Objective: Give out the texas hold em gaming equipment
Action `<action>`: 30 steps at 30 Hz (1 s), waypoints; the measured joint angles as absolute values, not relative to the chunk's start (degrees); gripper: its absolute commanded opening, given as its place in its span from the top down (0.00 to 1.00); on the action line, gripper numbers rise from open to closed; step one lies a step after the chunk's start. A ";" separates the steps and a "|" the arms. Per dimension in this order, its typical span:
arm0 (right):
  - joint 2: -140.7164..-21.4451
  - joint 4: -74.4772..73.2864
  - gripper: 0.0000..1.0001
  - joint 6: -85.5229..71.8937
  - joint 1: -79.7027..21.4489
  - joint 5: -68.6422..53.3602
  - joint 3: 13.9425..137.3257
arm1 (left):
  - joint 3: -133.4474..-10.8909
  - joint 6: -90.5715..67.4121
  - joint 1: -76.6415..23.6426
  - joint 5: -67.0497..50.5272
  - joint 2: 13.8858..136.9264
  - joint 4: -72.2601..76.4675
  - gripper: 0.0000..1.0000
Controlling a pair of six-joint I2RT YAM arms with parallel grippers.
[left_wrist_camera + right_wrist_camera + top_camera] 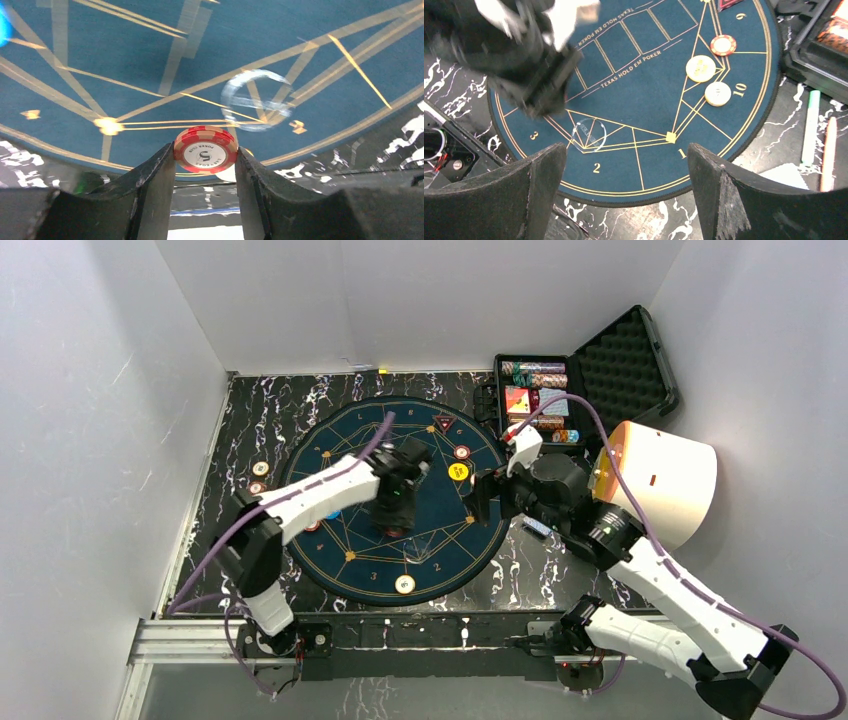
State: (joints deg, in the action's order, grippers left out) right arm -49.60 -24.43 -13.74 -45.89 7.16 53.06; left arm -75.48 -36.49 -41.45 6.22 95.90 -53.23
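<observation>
The left tool (pixel 205 156) is clenched on a red chip (pixel 205 149), pinching it by the rim between its two fingertips. The chip is round, with red and cream edge blocks and a white centre marked 5. Its flat face turns back toward the wrist, print upside down; as a disc it has no long axis. Beyond the tips lies the blue mat (pixel 150 55). The right tool (pixel 626 150) hangs released, fingers wide apart. Ahead of it and to the right, a cream chip (pixel 700 68) and a white chip (pixel 717 93) lie flat.

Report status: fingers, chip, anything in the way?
Left fingers shut on red chip, over mat. Right fingers open, empty. Clear disc lying on mat close by.
</observation>
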 measured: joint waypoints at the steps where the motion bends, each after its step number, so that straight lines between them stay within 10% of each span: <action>1: -49.28 -25.28 0.02 -13.76 -45.89 7.70 53.60 | -76.49 -38.19 -44.84 6.50 96.84 -53.36 0.74; 13: -40.66 -28.67 0.02 -12.69 -45.89 16.43 60.47 | -86.78 -46.15 -66.06 5.98 117.21 -52.31 0.72; 22: -40.49 -30.79 0.02 -12.86 -45.89 16.78 60.36 | -85.93 -47.13 -65.69 5.80 116.75 -52.53 0.29; 30: -41.15 -30.98 0.02 -13.08 -45.89 15.57 60.16 | -87.39 -44.36 -61.34 7.53 113.62 -56.07 0.20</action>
